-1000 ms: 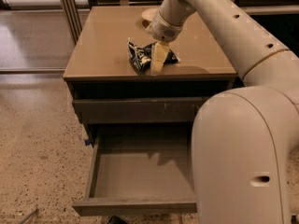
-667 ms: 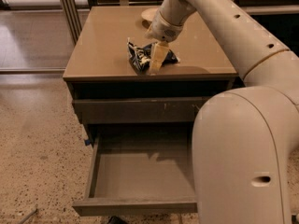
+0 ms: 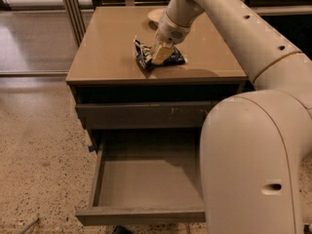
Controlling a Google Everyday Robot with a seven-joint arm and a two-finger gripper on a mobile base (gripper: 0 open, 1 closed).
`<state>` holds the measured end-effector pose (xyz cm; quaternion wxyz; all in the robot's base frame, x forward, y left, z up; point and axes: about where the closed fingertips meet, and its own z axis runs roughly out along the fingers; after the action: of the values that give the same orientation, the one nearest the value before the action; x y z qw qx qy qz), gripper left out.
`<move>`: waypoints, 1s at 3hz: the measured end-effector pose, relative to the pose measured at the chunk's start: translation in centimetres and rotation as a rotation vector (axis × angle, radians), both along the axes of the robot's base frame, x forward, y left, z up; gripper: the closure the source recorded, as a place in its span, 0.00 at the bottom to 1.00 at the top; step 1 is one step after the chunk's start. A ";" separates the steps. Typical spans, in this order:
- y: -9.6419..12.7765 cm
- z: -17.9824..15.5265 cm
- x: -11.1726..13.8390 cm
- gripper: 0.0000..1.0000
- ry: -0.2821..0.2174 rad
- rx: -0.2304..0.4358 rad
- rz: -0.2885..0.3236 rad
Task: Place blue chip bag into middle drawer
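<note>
The blue chip bag [image 3: 144, 57] lies crumpled on the brown cabinet top [image 3: 107, 52], near its front middle. My gripper [image 3: 162, 54] reaches down from the right and rests on the bag's right half, covering part of it. The bag sits on the top, not lifted. Below, the middle drawer [image 3: 141, 213] is pulled wide open, its plain front towards me and its flat grey floor [image 3: 146, 182] bare. My arm's large cream body hides the drawer's right side.
A cream bowl [image 3: 155, 14] sits at the back of the cabinet top, behind my arm. A shut drawer with small white scuffs [image 3: 146, 115] is above the open one. Speckled floor [image 3: 39, 155] lies to the left, and metal posts [image 3: 73, 6] stand behind.
</note>
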<state>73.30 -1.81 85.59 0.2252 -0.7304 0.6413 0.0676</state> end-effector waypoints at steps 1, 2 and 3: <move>0.0 0.0 0.0 0.89 0.000 0.000 0.000; 0.2 -0.1 0.0 1.00 0.001 -0.004 0.003; 0.2 -0.1 0.0 1.00 0.001 -0.003 0.003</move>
<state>73.29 -1.62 85.48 0.2237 -0.7318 0.6402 0.0673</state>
